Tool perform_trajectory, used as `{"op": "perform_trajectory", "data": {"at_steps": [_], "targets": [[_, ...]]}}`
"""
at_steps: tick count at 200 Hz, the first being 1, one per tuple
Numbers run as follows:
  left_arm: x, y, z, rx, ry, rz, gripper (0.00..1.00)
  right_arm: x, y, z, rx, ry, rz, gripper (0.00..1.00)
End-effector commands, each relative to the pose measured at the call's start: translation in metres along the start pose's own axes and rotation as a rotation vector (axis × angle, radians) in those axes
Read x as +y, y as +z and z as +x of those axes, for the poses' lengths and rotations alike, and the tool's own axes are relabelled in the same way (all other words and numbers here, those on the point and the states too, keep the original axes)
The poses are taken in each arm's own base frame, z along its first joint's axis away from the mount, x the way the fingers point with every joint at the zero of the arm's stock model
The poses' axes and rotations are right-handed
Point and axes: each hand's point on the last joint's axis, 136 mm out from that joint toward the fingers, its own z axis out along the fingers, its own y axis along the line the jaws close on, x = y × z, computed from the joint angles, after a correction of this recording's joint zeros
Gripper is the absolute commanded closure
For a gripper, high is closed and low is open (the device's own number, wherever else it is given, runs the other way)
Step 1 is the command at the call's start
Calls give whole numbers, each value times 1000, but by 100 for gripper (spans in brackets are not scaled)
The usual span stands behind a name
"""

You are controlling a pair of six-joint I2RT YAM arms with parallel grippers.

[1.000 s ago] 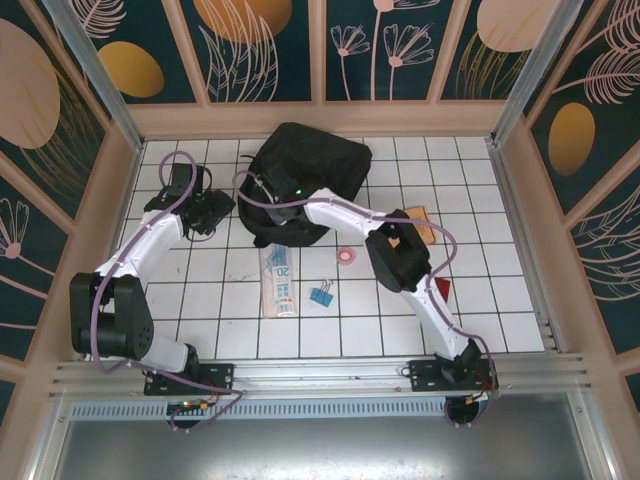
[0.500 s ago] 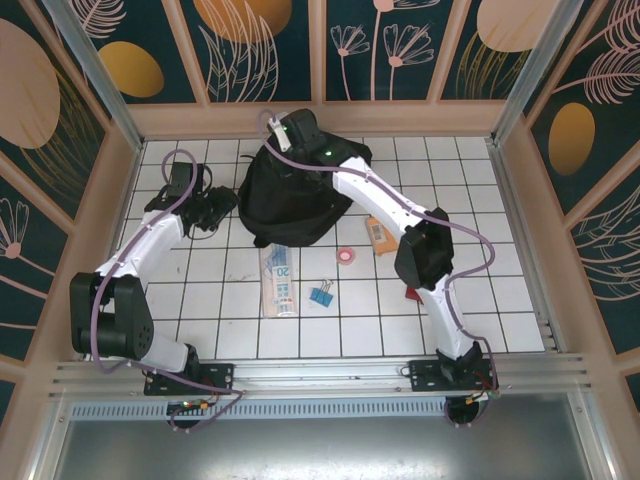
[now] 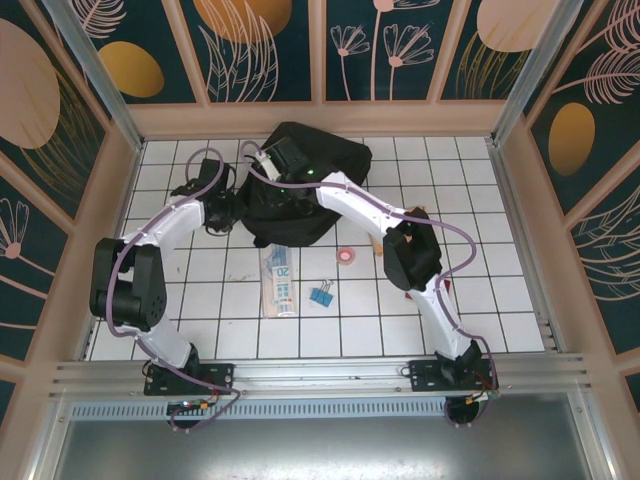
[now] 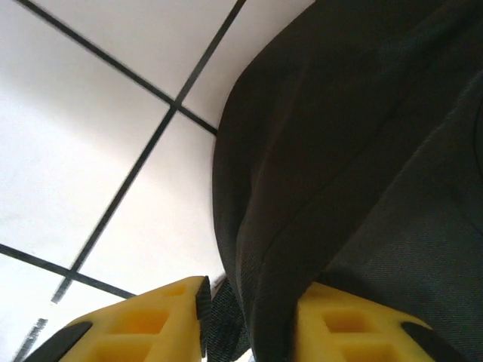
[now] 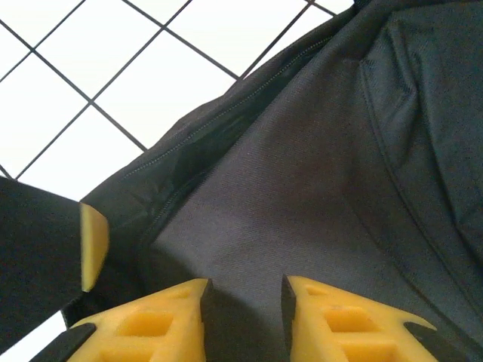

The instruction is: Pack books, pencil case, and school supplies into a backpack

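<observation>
Packing is looking barely begun. The large soft black fabric backpack (image 3: 335,155) is lying at the far middle of the white tiled desk (image 3: 490,300), and both arms are reaching onto it. The left pincer (image 4: 253,317) is sitting at its left edge, narrowed onto a fold of the fabric running between the yellow fingers. The right pincer (image 3: 272,158) is hovering over the top of the backpack with only a slim gap; I cannot tell whether it is pinching cloth.

Everything else is waiting outside the backpack:
- the long clear pencil case with blue print (image 3: 280,280), just near of it
- the small blue binder clip (image 3: 321,296), beside the pencil case
- the tiny round pink-red disc (image 3: 348,256)
- the orange-brown flat book (image 3: 377,243), peeking out beside the right arm

Opening the backpack seems to be the step in hand.
</observation>
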Motion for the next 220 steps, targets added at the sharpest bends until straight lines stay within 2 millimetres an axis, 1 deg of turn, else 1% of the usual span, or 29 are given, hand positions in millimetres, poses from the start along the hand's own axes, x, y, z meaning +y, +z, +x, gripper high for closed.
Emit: {"op": "perform_trajectory", "data": {"at_steps": [1,11,29,43,48,50,52,67,69,76,81,84,88,98,101,113,119,130,144,164,170,183,188,195,211,220], "targets": [[29,19,22,59,10,-73,88,8,9,4,39,24,-62,62],[39,22,27,59,5,-102,100,15,15,9,62,39,-93,58],[51,27,34,64,-9,-126,100,23,29,18,100,54,-105,54],[55,31,38,70,-28,-120,100,28,41,32,132,54,-108,51],[53,32,38,69,-33,-112,100,29,46,37,144,52,-102,51],[59,34,43,80,-38,-122,100,29,48,39,148,51,-97,51],[60,35,44,84,-41,-123,100,28,50,41,153,51,-92,50],[59,36,48,98,-54,-106,100,25,64,59,188,44,-55,49],[63,42,51,112,-58,-123,100,26,66,61,191,41,-52,49],[66,44,53,114,-66,-130,100,25,71,68,201,35,-38,44],[67,44,53,111,-71,-127,100,24,74,72,207,30,-30,43],[67,44,53,109,-75,-124,100,25,76,74,210,27,-29,39],[67,44,54,107,-81,-117,100,25,78,76,213,28,-27,37],[68,47,57,109,-98,-96,100,26,83,82,223,34,-37,36],[63,42,54,96,-101,-66,100,27,84,84,227,37,-43,36],[58,41,54,92,-117,-8,100,30,89,89,237,46,-63,35],[58,40,55,91,-130,10,100,30,91,93,243,47,-65,30],[59,40,54,85,-153,29,100,30,95,99,254,36,-52,30],[62,38,51,80,-181,36,100,21,103,112,278,-11,27,36],[65,35,48,74,-196,37,100,1,115,137,343,-65,154,50],[65,35,47,73,-198,36,100,-6,117,143,361,-73,188,56],[67,34,47,71,-207,32,100,-20,121,156,389,-93,256,65],[67,34,47,72,-208,33,100,-25,121,157,390,-98,278,70],[67,34,48,73,-211,32,100,-31,121,159,391,-97,304,80],[68,37,49,84,-212,31,100,-45,116,150,367,-53,334,99],[68,38,50,89,-209,28,100,-54,110,139,337,-9,340,100]]}}
